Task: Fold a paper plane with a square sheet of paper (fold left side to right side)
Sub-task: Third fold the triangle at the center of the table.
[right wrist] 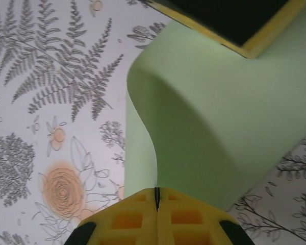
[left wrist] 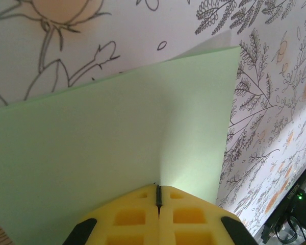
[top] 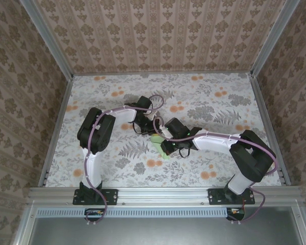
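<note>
Together, left pincer (left wrist: 158, 196) and right pincer (right wrist: 156, 196) clamp the paper plane (right wrist: 209, 117), arched from the right wrist, a sliver overhead.

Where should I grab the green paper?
Probably pinch a thin edge, coming in low from the side: the green paper is a floppy sheet. The left gripper and right gripper each pinch an edge, and it bows.
</note>
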Available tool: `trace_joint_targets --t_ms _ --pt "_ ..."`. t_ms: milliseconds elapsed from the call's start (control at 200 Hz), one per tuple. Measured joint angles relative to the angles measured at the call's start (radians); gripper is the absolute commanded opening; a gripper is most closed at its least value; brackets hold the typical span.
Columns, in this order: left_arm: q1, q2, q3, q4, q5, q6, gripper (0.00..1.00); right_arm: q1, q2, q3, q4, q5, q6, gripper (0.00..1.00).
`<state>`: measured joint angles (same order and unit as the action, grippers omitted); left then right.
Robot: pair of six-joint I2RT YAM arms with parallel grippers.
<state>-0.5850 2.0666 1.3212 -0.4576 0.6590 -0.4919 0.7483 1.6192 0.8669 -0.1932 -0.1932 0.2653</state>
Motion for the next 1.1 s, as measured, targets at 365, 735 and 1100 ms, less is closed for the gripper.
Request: trace_joint_targets --t_ms 365,735,1100 --pt "-0.01 0.003 0.007 -0.007 -0.001 0.0 0.02 -0.014 0.027 0.018 -0.035 0.087 0.002 0.0" --pt "-0.011 0.005 0.008 -0.008 -0.003 0.0 0.02 -0.019 0.038 0.023 -0.037 0.112 0.004 0.0" --pt "-0.012 0.005 0.008 -0.008 -0.003 0.0 0.02 -0.019 0.056 0.038 -0.044 0.113 0.005 0.0"
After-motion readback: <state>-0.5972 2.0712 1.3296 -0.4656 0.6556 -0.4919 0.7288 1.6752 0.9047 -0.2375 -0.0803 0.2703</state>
